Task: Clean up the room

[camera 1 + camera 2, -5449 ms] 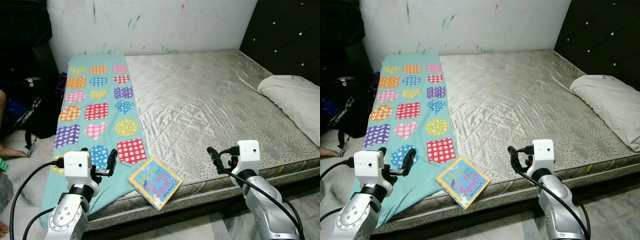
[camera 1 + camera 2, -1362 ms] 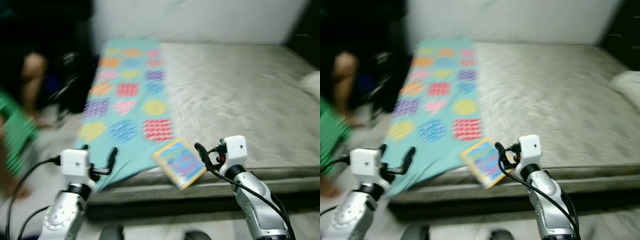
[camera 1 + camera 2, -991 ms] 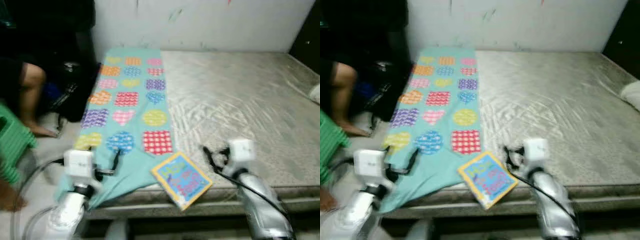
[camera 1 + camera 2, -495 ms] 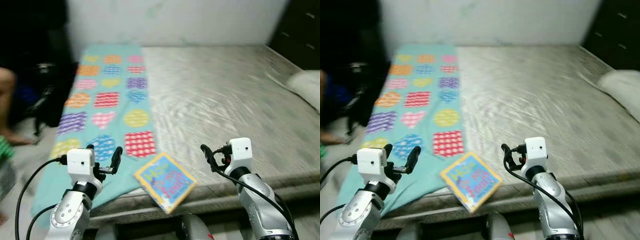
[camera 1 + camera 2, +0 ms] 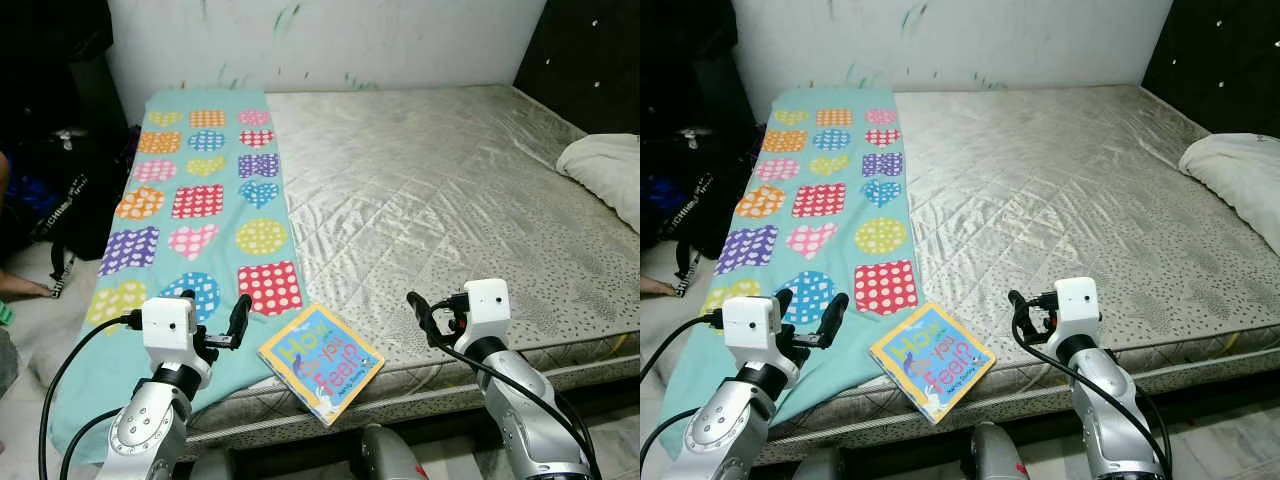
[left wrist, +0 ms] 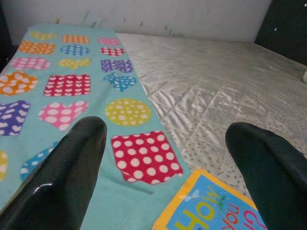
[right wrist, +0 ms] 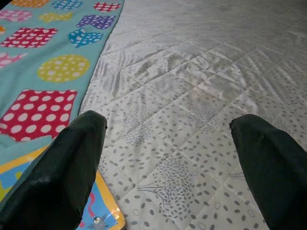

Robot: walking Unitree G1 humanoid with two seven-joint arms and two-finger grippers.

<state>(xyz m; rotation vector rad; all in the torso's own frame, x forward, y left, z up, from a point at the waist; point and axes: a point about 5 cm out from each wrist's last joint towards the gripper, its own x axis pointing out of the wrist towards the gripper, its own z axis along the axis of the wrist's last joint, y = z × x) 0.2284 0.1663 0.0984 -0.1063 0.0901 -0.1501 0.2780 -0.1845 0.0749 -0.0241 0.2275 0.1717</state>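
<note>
Since half a second ago our head has swung a little and the blur has cleared, while the book (image 5: 320, 363) lies where it lay, on the near edge of the bed (image 5: 450, 190). From our left eye, the book sits at 6 o'clock, one corner over the mattress edge and another touching the teal blanket (image 5: 190, 200) with its dotted patches; our left gripper (image 5: 213, 320) hovers at 8 o'clock just beside it, fingers spread wide and empty, and our right gripper (image 5: 428, 315) hangs at 4 o'clock, near the book but apart. A pillow (image 5: 605, 175) rests at 3 o'clock and a dark bag (image 5: 70, 200) stands at 9 o'clock beside the bed. Our right eye shows the same layout. Along our left wrist, the two fingers (image 6: 72, 167) frame the blanket with the book's corner at 5 o'clock, likely lined up for a reach. Along our right wrist, the wide-set fingers (image 7: 67, 163) frame bare mattress, the book's corner at 7 o'clock.
</note>
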